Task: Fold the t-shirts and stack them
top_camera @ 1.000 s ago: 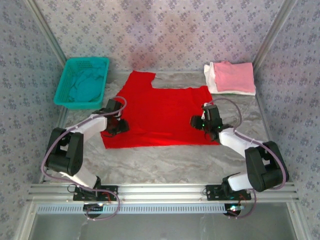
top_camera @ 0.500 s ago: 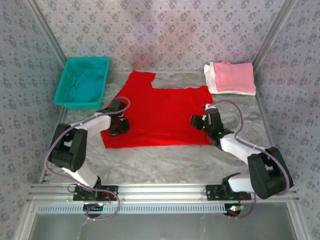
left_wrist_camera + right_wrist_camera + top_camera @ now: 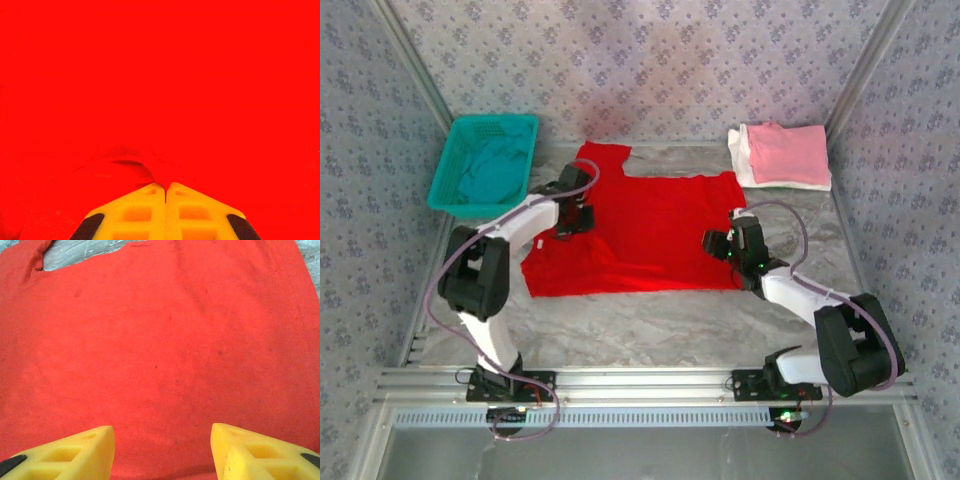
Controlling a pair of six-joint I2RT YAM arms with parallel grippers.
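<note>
Firstly, we see the teal plastic mesh basket (image 3: pixel 444 170) at the far left of the table, with the teal t-shirt (image 3: pixel 488 178) bunched inside it. On the grey marbled tabletop (image 3: pixel 650 325) the red t-shirt (image 3: pixel 655 225) lies spread flat, its soft cloth smooth apart from some creases near its left edge. At the far right, the pink t-shirt (image 3: pixel 788 152) sits folded into a rectangle on top of the folded white t-shirt (image 3: pixel 740 160). The left gripper (image 3: pixel 166 186) has its yellow ribbed fingers pressed together on a small raised pinch of the red cloth, near the shirt's left sleeve. The right gripper (image 3: pixel 162 450) hangs over the shirt's right part with its yellow fingers apart, holding nothing.
</note>
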